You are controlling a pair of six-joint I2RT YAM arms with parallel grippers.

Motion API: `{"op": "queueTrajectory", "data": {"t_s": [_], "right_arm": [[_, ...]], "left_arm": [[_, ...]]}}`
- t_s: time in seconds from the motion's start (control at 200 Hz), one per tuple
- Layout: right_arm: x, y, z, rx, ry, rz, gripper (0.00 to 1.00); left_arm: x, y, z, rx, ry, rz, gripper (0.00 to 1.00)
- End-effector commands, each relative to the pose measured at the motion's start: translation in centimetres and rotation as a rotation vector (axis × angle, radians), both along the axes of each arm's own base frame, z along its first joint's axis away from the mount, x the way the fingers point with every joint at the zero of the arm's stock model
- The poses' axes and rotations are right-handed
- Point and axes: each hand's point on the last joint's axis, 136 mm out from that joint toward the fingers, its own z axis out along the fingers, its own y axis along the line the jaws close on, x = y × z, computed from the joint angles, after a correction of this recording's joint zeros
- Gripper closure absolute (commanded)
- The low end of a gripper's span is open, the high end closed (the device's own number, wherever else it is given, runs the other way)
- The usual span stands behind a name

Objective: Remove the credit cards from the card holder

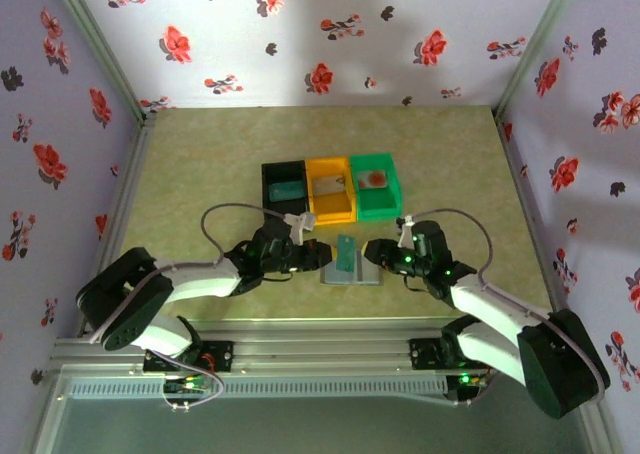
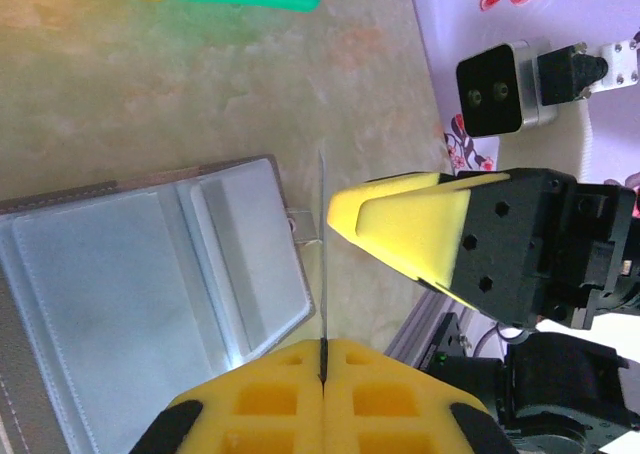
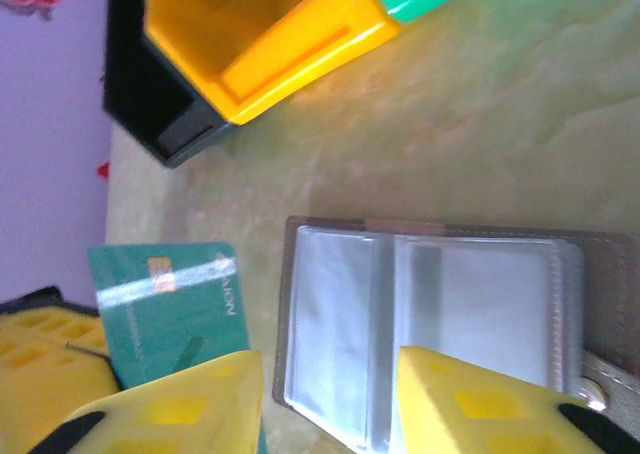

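The grey card holder (image 1: 362,270) lies open on the table, its clear sleeves up (image 2: 140,274) (image 3: 440,314). A teal credit card (image 1: 345,253) (image 3: 165,314) is held up on edge in the air over it, seen as a thin line (image 2: 322,264) in the left wrist view. My left gripper (image 1: 322,257) (image 2: 325,346) is shut on that card's lower edge. My right gripper (image 1: 375,254) (image 3: 330,404) is open above the holder's left panel, one finger (image 3: 170,404) in front of the card, holding nothing. Other credit cards lie in the bins: teal (image 1: 287,189), grey (image 1: 332,182), pale with a red blot (image 1: 374,179).
Three bins stand side by side just beyond the holder: black (image 1: 267,194), orange (image 1: 316,206) and green (image 1: 390,206). Floral walls close in the table on three sides. The two grippers are close together, facing each other across the card.
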Motion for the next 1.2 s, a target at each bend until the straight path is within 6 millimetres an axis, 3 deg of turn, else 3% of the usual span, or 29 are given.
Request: {"op": "queueTrajectory", "data": {"t_s": [0.0, 0.195, 0.655, 0.825, 1.09, 1.195], "right_arm": [[-0.3, 1.4, 2.4, 0.130, -0.084, 0.066, 0.54], [-0.8, 2.0, 3.7, 0.170, -0.145, 0.098, 0.49], [-1.4, 2.9, 2.1, 0.152, -0.107, 0.144, 0.47], [-1.9, 3.7, 2.8, 0.181, -0.128, 0.180, 0.47], [-2.9, 4.7, 5.0, 0.258, -0.189, 0.233, 0.53], [-3.1, 4.6, 5.6, 0.267, -0.206, 0.232, 0.64]], "left_arm": [[-0.4, 0.1, 0.5, -0.018, -0.013, -0.023, 1.00], [-0.5, -0.8, 1.4, -0.046, -0.019, -0.039, 1.00], [-0.6, -1.3, 3.0, -0.086, -0.046, -0.040, 1.00], [-0.6, -1.3, 3.4, -0.094, -0.054, -0.036, 1.00], [-0.6, -1.3, 3.6, -0.100, -0.061, -0.030, 1.00], [-0.6, -1.2, 3.5, -0.098, -0.061, -0.027, 1.00]]}}
